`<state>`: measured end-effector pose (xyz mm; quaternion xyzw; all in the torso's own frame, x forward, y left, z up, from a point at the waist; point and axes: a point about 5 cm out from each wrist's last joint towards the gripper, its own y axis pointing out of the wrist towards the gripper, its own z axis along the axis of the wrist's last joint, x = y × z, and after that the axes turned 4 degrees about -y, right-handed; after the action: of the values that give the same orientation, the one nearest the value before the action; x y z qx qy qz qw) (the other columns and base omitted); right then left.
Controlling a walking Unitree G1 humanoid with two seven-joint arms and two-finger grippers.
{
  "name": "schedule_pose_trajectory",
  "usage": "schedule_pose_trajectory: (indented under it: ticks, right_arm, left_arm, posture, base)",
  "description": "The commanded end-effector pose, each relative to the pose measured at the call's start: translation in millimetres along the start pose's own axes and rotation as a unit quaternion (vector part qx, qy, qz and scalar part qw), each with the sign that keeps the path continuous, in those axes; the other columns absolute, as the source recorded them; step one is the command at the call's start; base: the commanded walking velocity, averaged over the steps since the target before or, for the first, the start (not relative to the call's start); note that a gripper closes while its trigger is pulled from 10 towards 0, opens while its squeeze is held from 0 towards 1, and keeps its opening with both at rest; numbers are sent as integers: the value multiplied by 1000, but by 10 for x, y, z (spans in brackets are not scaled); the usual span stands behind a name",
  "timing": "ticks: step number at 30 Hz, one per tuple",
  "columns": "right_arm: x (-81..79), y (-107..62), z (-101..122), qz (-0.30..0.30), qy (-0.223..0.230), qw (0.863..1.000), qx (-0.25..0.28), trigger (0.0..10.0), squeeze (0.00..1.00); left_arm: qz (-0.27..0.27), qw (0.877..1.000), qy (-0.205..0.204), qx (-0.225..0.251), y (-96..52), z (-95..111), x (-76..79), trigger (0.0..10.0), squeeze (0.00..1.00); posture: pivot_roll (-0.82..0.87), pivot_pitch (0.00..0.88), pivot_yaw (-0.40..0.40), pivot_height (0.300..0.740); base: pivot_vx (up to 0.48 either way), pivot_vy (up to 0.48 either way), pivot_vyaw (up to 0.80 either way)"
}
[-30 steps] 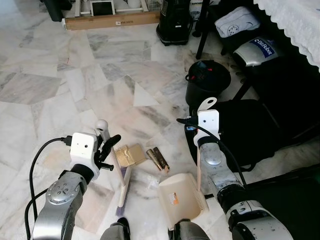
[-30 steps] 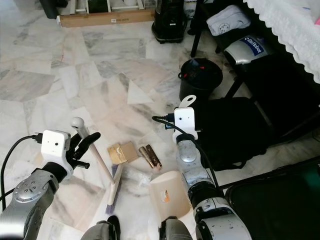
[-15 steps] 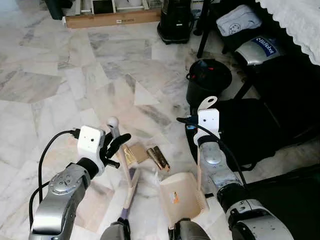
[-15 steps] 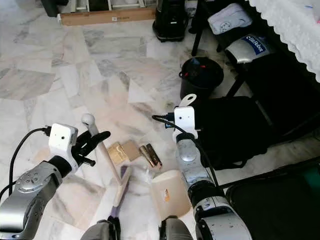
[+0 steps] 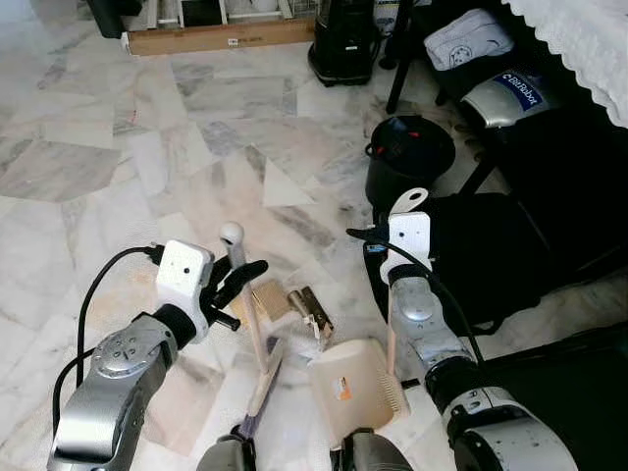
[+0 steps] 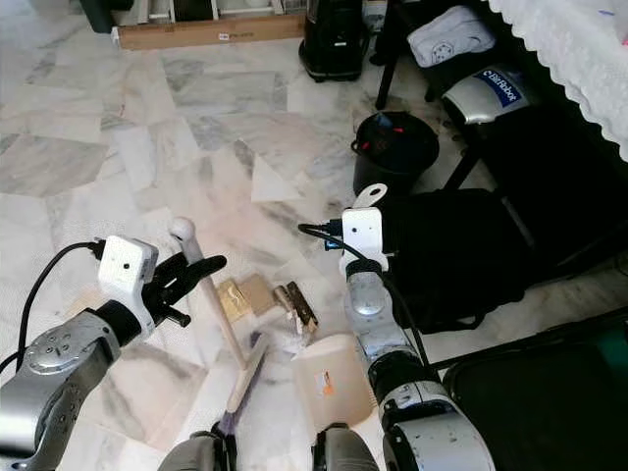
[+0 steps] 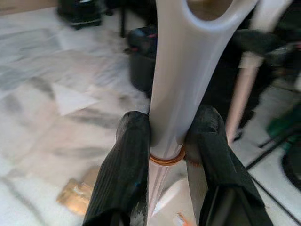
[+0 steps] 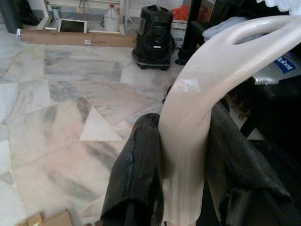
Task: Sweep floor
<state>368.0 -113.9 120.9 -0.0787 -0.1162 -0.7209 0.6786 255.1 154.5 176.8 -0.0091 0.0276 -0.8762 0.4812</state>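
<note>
My left gripper [image 7: 167, 150] is shut on the white handle of a broom [image 5: 250, 319], just below its round top. The broom leans, and its brush head [image 5: 263, 385] rests on the marble floor by a gold wrapper [image 5: 269, 299] and a brown wrapper [image 5: 310, 311]. Just right of the brush lies a cream dustpan [image 5: 353, 388], mouth toward the litter. Its upright handle [image 5: 391, 329] is gripped by my right gripper [image 8: 186, 169], which is shut on it under the loop.
A black bin [image 5: 407, 157] stands behind the dustpan. Dark bags and chair legs [image 5: 491, 255] crowd the right side under a white tablecloth [image 5: 589, 39]. A black appliance [image 5: 343, 39] and a long cardboard box [image 5: 221, 37] stand at the back. Open marble floor lies to the left.
My left arm has carried the broom to the right, toward the dustpan. The brush head has swung that way. The right arm held still.
</note>
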Motion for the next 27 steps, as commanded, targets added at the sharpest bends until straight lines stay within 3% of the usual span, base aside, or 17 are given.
schedule_pose_trajectory:
  ticks: [1, 6, 9, 11, 12, 13, 15, 18, 20, 22, 27]
  right_arm:
    - [14, -18, -76, 2, -16, 1000, -15, 10000, 0]
    - [3, -7, -60, 3, -15, 1000, -13, 10000, 0]
    - [-7, -4, -54, 4, -14, 1000, -13, 10000, 0]
    - [-10, -2, -54, 4, -13, 1000, -14, 10000, 0]
    - [-10, -2, -54, 4, -13, 1000, -14, 10000, 0]
    - [-8, -2, -55, 3, -12, 1000, -14, 10000, 0]
    - [-6, -2, -57, 3, -12, 1000, -14, 10000, 0]
    - [-4, 0, -58, 3, -12, 1000, -15, 10000, 0]
    - [-7, 1, -58, 4, -11, 1000, -15, 10000, 0]
    - [-11, 0, -57, 5, -9, 1000, -15, 10000, 0]
    - [-14, -1, -56, 6, -9, 1000, -14, 10000, 0]
  left_arm:
    - [-59, 998, -15, 2, -24, 46, 171, 10000, 0]
    - [-94, 995, -38, 6, -49, 156, 222, 10000, 0]
    - [-81, 996, -43, 22, -41, 233, 179, 10000, 0]
    - [-22, 999, -11, 42, -33, 324, 26, 10000, 0]
    - [-22, 999, -11, 42, -33, 324, 26, 10000, 0]
    - [20, 998, 3, 63, -40, 407, -89, 10000, 0]
    - [50, 995, 3, 88, -54, 508, -171, 10000, 0]
    - [91, 987, 6, 129, -80, 666, -260, 10000, 0]
    - [134, 979, 32, 150, -117, 733, -347, 10000, 0]
    - [173, 970, 44, 164, -144, 754, -419, 10000, 0]
    - [195, 967, 65, 152, -153, 684, -469, 10000, 0]
  posture:
    - [17, 322, -61, 740]
    - [22, 316, -59, 740]
    - [20, 314, -59, 740]
    - [19, 311, -60, 740]
    - [19, 311, -60, 740]
    - [19, 311, -60, 740]
    - [20, 310, -60, 740]
    - [21, 309, -60, 740]
    - [20, 310, -60, 740]
    - [21, 312, -60, 740]
    - [18, 315, -61, 740]
  base:
    - [0, 0, 0]
    - [0, 0, 0]
    - [0, 0, 0]
    - [0, 0, 0]
    - [0, 0, 0]
    - [0, 0, 0]
    - [0, 0, 0]
    - [0, 0, 0]
    - [0, 0, 0]
    - [0, 0, 0]
    - [0, 0, 0]
